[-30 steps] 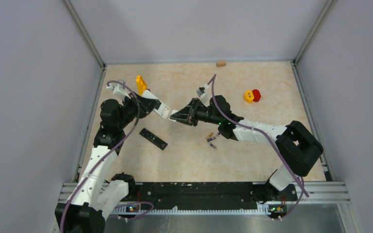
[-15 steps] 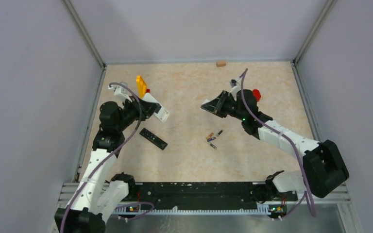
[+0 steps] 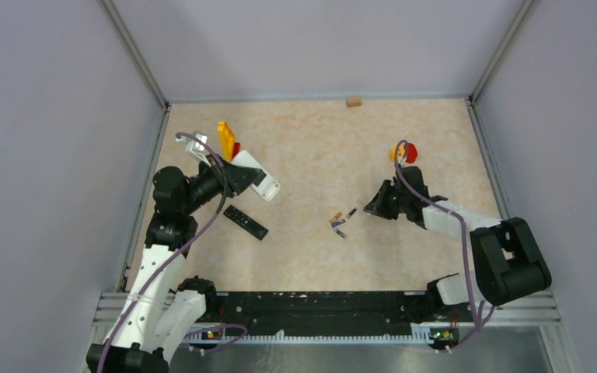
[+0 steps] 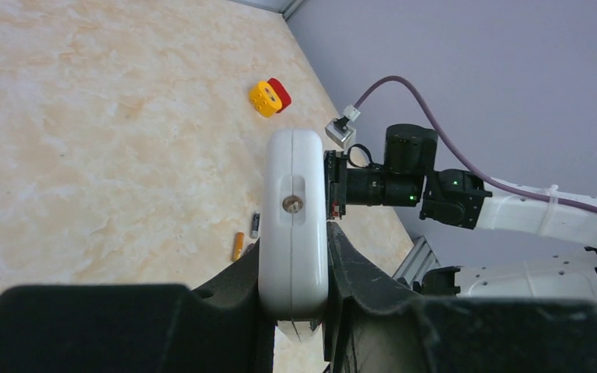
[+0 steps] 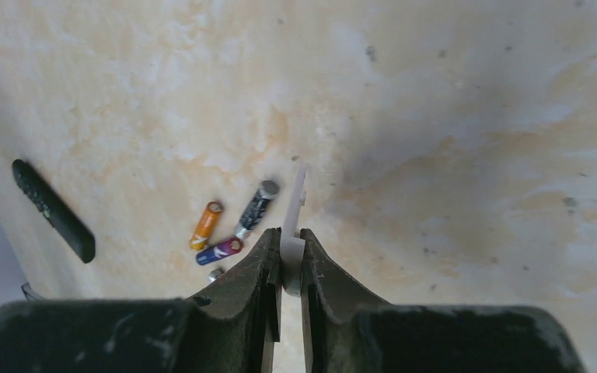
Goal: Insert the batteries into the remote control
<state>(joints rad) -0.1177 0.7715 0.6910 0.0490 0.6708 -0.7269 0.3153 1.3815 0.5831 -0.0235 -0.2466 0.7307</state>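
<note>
Left gripper (image 4: 293, 268) clamps white remote (image 4: 294, 194), held up off table (image 3: 311, 155). Right gripper (image 5: 290, 241) pinches thin white piece (image 5: 298, 194) just beside batteries (image 5: 255, 210), loose mid-table. Black remote (image 3: 246, 222) lies apart.

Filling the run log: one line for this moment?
left gripper: shut on white remote | right gripper: shut on thin white piece | batteries: loose on table

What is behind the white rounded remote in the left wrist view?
Past that remote, the right arm's black wrist, one orange battery and one dark battery show. Tips of the right pincer and other batteries are covered.
</note>
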